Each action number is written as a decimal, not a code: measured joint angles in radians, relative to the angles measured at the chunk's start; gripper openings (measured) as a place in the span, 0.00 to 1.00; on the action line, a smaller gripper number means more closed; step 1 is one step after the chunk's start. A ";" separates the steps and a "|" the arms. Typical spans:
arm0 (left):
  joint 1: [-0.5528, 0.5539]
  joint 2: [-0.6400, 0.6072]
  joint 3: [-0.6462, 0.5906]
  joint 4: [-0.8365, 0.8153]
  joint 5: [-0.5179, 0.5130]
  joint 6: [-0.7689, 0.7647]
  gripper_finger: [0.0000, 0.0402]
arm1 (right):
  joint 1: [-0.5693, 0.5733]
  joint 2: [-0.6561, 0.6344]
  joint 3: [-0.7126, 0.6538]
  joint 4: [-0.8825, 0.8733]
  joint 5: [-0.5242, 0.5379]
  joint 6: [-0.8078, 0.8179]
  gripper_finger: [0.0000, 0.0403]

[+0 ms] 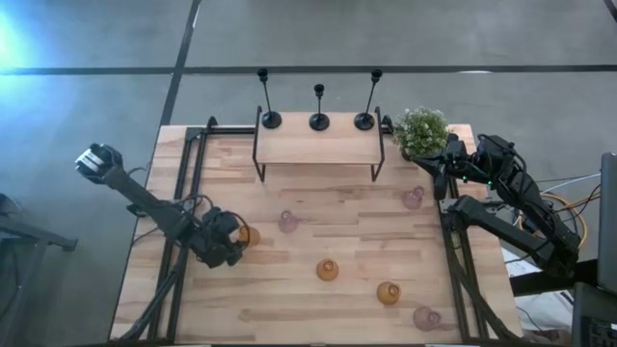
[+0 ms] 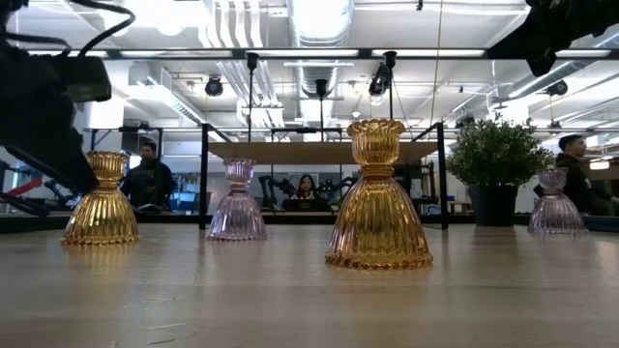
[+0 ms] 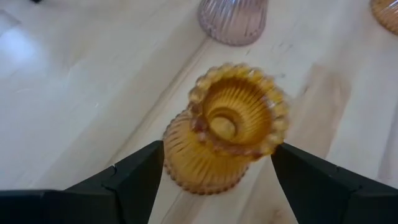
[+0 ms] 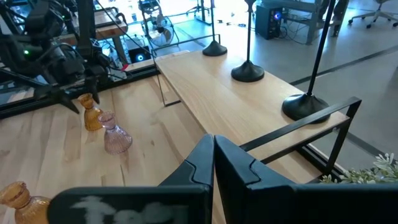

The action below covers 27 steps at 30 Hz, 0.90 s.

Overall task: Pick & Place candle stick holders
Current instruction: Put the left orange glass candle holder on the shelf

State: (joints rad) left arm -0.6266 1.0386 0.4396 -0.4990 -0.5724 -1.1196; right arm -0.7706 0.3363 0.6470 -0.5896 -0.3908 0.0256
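Grasp step in hand: left tool (image 3: 217, 171), fingers spread, straddles the amber glass holder (image 3: 227, 127) standing on the counter (image 1: 318, 304). Next: pinch, lift. Right tool (image 4: 213, 163), pressed together, waits near the shelf (image 1: 318, 145).

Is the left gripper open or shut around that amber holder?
Open: the left gripper straddles the upright amber holder, gaps either side.

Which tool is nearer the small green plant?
Right. The right tool hangs just beside the green plant at the table's far right corner, while the left tool is across the table, straddling an amber glass holder.
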 joint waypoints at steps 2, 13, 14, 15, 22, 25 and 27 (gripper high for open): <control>0.000 0.000 -0.020 0.034 -0.011 0.000 0.75 | 0.000 0.000 0.000 0.000 0.000 0.000 0.02; -0.001 0.017 -0.090 0.245 -0.141 0.009 0.75 | 0.000 0.000 0.000 0.000 0.000 0.000 0.02; -0.001 0.020 -0.103 0.268 -0.141 0.008 0.75 | 0.000 0.000 0.000 0.000 0.000 0.000 0.02; -0.001 0.023 -0.112 0.281 -0.141 0.006 0.75 | 0.000 0.000 0.000 0.000 0.000 0.000 0.02; -0.003 0.037 -0.133 0.313 -0.165 0.000 0.75 | 0.000 0.000 0.000 0.000 0.000 0.000 0.02; -0.003 0.037 -0.141 0.315 -0.169 -0.005 0.75 | 0.000 0.000 0.000 0.000 0.000 0.000 0.02; -0.003 0.037 -0.152 0.315 -0.168 -0.024 0.75 | 0.000 0.000 0.000 0.000 0.000 0.000 0.02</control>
State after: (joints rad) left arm -0.6300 1.0756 0.2876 -0.1842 -0.7401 -1.1440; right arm -0.7704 0.3363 0.6471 -0.5896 -0.3908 0.0257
